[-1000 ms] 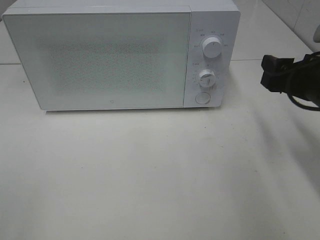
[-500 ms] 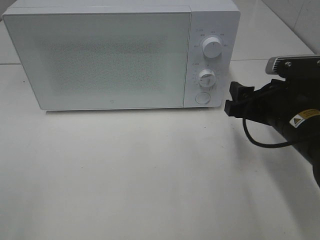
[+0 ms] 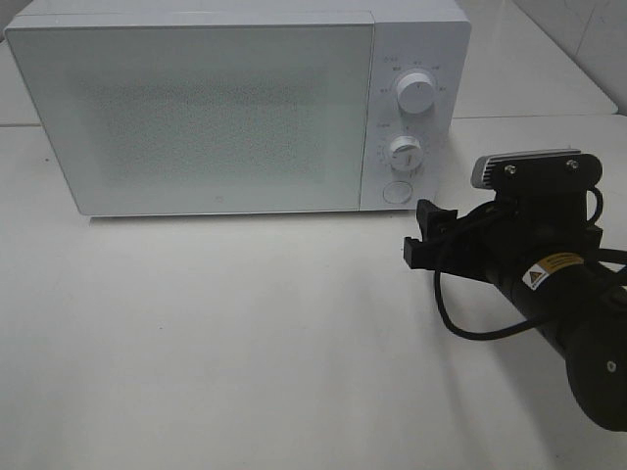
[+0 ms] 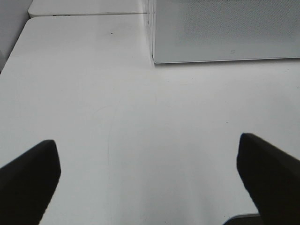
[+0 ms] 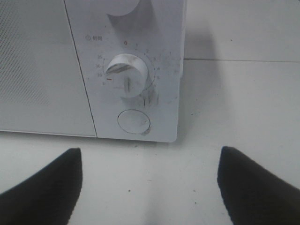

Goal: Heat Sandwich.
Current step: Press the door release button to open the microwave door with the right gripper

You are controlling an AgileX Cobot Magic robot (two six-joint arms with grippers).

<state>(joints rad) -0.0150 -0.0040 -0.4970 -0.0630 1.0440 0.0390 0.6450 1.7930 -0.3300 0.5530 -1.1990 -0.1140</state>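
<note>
The sandwich is out of view in every frame. A white microwave (image 3: 216, 108) stands at the back of the table with its door shut. My right gripper (image 3: 421, 240) is open and empty, low over the table just in front of the control panel. The right wrist view has its two dark fingers (image 5: 51, 183) apart, facing the timer dial (image 5: 125, 75) and the round door button (image 5: 134, 122). My left gripper (image 4: 150, 173) is open and empty over bare table, left of the microwave's corner (image 4: 154, 56); it does not show in the exterior high view.
The control panel carries an upper dial (image 3: 415, 93), a lower dial (image 3: 405, 152) and the round button (image 3: 396, 192). The white table (image 3: 245, 333) stretches in front of the microwave. A seam between table tops (image 4: 84, 14) runs along the back.
My right arm has swung in from the right edge, moving left and down until its gripper sits in front of the control panel. The microwave has not moved.
</note>
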